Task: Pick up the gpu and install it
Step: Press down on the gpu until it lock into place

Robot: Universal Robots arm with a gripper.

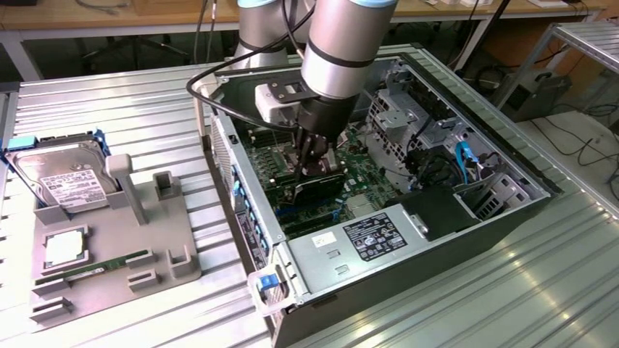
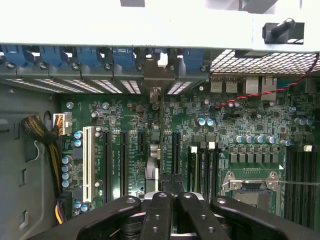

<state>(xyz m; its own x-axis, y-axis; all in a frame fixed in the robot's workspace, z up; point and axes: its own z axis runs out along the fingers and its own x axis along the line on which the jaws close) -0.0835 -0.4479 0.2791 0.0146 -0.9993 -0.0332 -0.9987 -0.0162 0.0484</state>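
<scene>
We find the gripper (image 1: 320, 168) closed and empty above the gpu (image 1: 317, 190), which sits inside the computer case (image 1: 503, 210) just above the motherboard (image 2: 150, 125). Good seating demands the card stay upright, aligned with its slot (image 2: 176, 145).

Gpu (image 1: 320, 190) in PC case (image 1: 503, 210), under tool (image 1: 317, 168).

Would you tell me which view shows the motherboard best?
The wrist view: the motherboard faces the camera, slots and socket plain. The exterior view shows it slantwise inside the case, partly behind the hand.
</scene>
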